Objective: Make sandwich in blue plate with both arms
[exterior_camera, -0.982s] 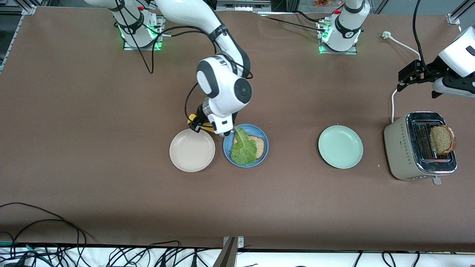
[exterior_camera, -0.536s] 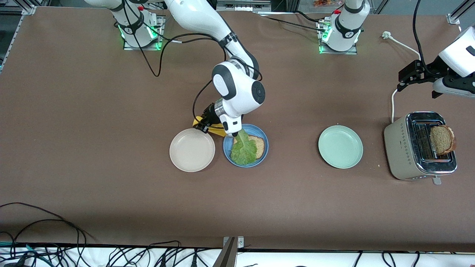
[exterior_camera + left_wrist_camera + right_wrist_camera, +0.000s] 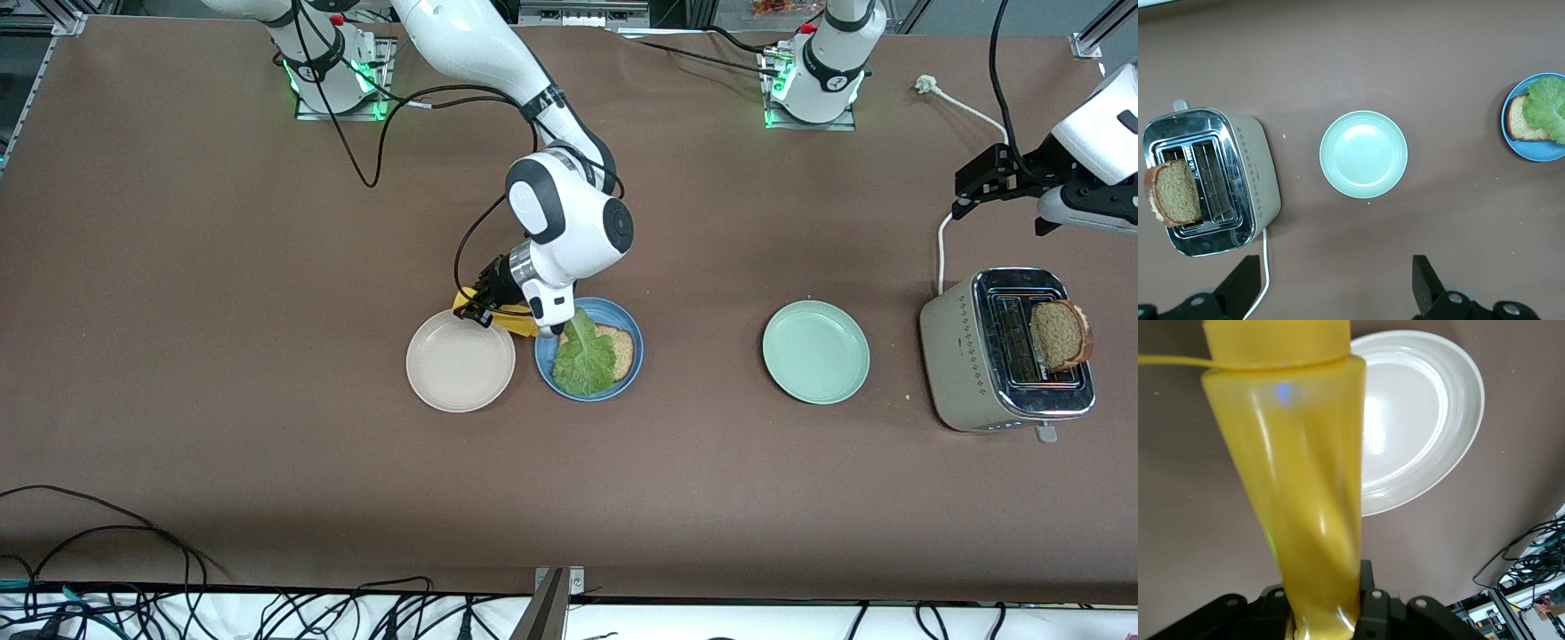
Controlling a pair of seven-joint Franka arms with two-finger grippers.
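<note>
Right wrist view shows the right claw (image 3: 1328,613) clamping a yellow squeeze bottle (image 3: 1298,473) whose careless squeeze could miss the lettuce (image 3: 582,360), while the waiting left claw (image 3: 1338,293) hangs open.

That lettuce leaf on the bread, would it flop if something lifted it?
Probably. The lettuce leaf looks thin and crinkly, draped over the bread slice, so it would likely sag. It seems light, so a nudge might slide it across the blue plate.

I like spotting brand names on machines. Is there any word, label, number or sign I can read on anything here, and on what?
No text here can be read.
White arm bases: small dark marks, too small to read.
Toaster: only a dotted pattern, no words.
Yellow bottle: no label showing.
</note>
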